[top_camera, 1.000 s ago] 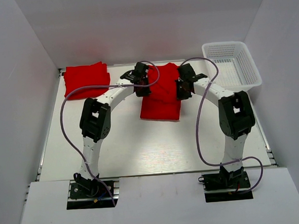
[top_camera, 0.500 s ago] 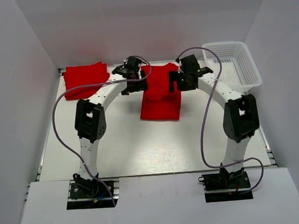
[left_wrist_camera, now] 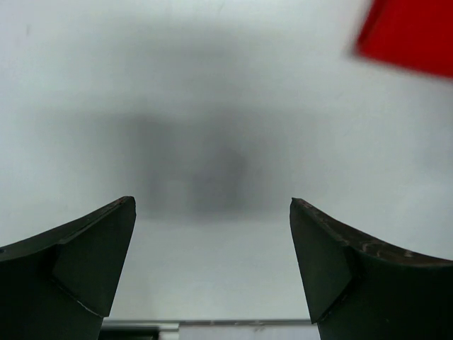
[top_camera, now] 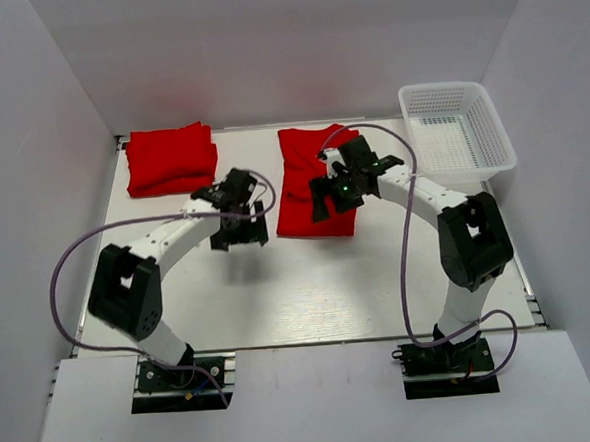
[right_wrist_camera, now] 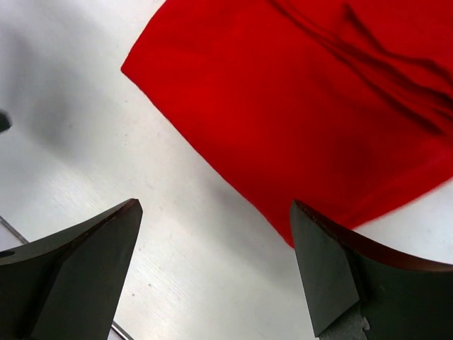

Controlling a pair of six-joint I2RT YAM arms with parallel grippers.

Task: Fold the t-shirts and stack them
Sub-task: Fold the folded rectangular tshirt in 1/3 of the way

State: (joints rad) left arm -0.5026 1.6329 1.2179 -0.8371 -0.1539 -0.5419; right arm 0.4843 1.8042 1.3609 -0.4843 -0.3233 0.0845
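1. Hovering with its fingers spread and nothing between them, the left tool (left_wrist_camera: 212,205) sits over bare surface (left_wrist_camera: 212,106). Only a red corner of cloth shows at the upper right of its wrist view. A descent from here would close on nothing, so it would have to shift toward the cloth first.
2. The right tool (right_wrist_camera: 212,205) is likewise released and empty, poised above one corner and edge of the folded t-shirt (top_camera: 318,185). The likely slip here is a shallow pinch that catches only the top layer, so the fold would peel open on lifting.
3. With one tool over cloth and the other beside it, an uneven grasp seems possible. If one side lifts first, the rectangle would skew or drag along the surface.
4. The t-shirt lies toward the back of the surface, near the middle and well apart from the red stack (top_camera: 171,158) in the back-left corner. During a carry across, a hanging edge could trail and unfold. A crooked landing could nudge the pile out of square.
5. The right arm's purple cable (top_camera: 405,189) arcs close to the cloth and might brush it during a sweep leftward.
6. The white basket (top_camera: 460,131) at the back right is away from that path and looks like little hazard.
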